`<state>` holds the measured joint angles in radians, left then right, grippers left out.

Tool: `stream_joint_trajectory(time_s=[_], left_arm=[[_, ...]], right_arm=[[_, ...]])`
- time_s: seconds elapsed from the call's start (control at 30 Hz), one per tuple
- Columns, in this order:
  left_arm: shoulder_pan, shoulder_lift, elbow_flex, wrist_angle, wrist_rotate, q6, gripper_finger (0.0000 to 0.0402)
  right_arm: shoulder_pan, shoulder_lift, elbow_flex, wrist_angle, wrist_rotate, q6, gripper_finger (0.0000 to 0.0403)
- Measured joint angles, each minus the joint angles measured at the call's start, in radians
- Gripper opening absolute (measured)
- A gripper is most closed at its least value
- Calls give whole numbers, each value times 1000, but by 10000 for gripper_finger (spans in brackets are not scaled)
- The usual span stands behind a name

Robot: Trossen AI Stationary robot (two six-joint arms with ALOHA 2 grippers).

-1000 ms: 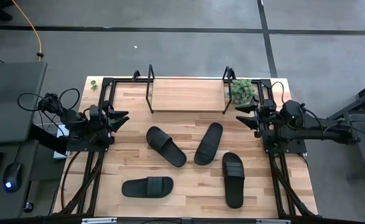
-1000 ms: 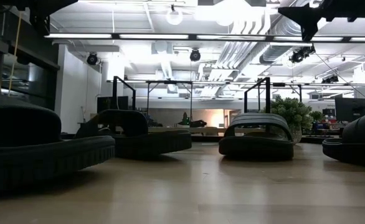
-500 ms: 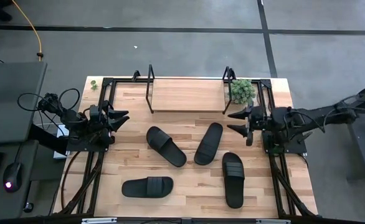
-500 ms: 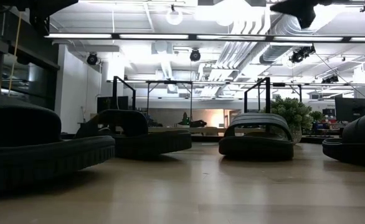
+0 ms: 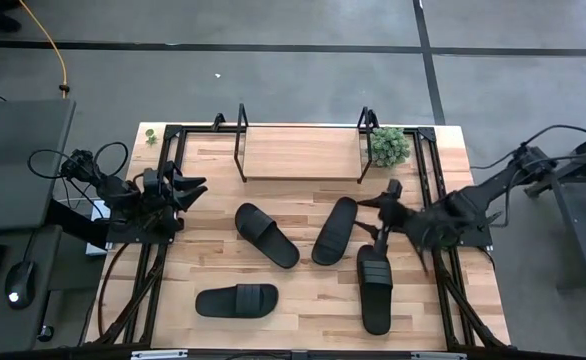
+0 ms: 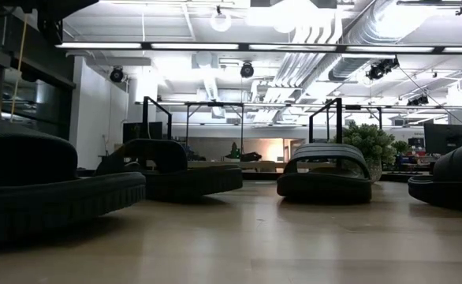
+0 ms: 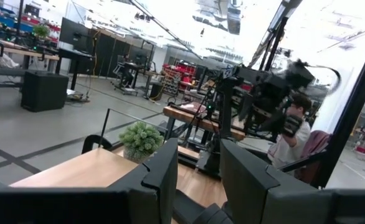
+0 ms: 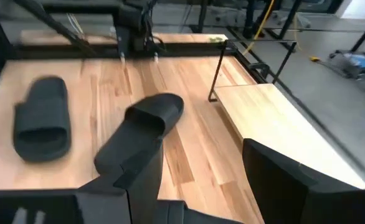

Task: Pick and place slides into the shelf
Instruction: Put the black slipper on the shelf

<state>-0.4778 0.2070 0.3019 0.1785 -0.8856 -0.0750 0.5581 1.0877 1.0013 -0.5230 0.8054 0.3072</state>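
Observation:
Several black slides lie soles down on the wooden table: one (image 5: 266,235) left of centre, one (image 5: 335,230) at centre, one (image 5: 375,288) at right and one (image 5: 236,300) near the front. The shelf (image 5: 301,153) stands at the far edge, its board bare. My right gripper (image 5: 384,211) hangs open above the table between the centre and right slides, touching nothing. In its wrist view (image 8: 201,149) the centre slide (image 8: 142,134) lies just ahead. My left gripper (image 5: 194,190) waits open at the left edge.
A small green plant (image 5: 388,145) stands by the shelf's right end frame. Black rails (image 5: 163,160) run along the table's left and right sides. The low view shows the slides (image 6: 326,173) from table height. A person sits beyond the table (image 7: 294,134).
My right gripper has swung from the table's right edge toward the centre, out over the slides, rolling and tipping downward as it went. Its fingers stay apart. The slides have not moved.

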Motion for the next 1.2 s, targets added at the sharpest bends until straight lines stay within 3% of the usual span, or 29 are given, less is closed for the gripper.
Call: stream_joint_trajectory(time_s=[0.33, 0.63, 0.8, 1.1, 1.2], left_arm=[[0, 0, 0, 27, 1, 52, 106], [0, 0, 0, 30, 1, 55, 106], [0, 0, 0, 33, 1, 95, 106], [0, 0, 0, 35, 1, 97, 106], [0, 0, 0, 13, 2, 97, 106]], right_arm=[[117, 266, 240, -294, 175, 171, 211], [158, 478, 430, -549, 186, 411, 211], [164, 601, 547, -695, 137, 544, 211], [182, 846, 785, -1037, -56, 833, 211], [205, 895, 842, -1040, -92, 825, 211]])
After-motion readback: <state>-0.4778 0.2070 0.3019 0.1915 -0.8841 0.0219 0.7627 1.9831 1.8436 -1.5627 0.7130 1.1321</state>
